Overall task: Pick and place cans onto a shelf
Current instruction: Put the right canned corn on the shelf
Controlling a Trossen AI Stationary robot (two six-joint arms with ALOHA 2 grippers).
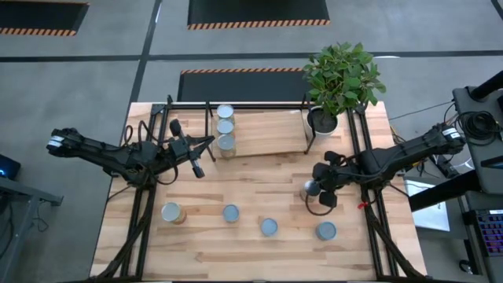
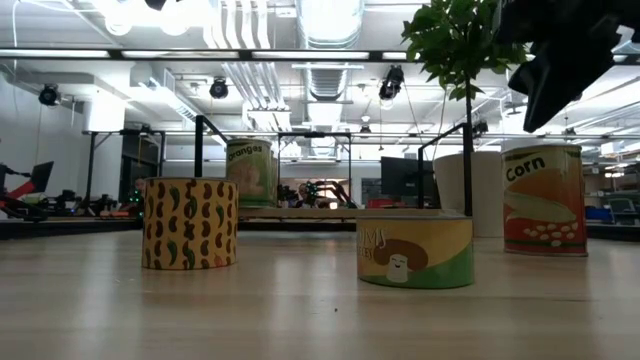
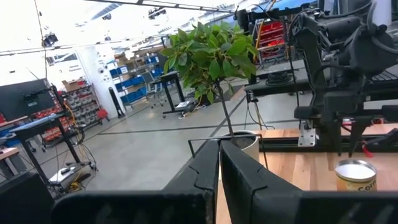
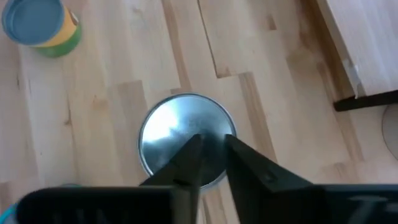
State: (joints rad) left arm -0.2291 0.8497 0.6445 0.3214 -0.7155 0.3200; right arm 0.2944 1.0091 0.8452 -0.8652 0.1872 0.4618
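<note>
Three cans [image 1: 225,128] stand in a row at the left end of the shelf [image 1: 271,134]. Several more cans [image 1: 230,213] stand upright on the near half of the table. My right gripper [image 4: 212,138] is slightly open and hangs just above the silvery top of the corn can [image 4: 185,140], right of centre [image 1: 311,189]; the low view shows the gripper [image 2: 548,90] clear of the can [image 2: 543,200]. My left gripper [image 3: 219,146] is shut and empty, held level beside the shelved cans [image 1: 208,141].
A white pot with a leafy plant [image 1: 324,119] stands at the shelf's right end, just beyond my right gripper. A bean can [image 2: 190,222] and a mushroom can [image 2: 415,250] stand near the front. Black frame bars [image 1: 137,220] run along both table sides.
</note>
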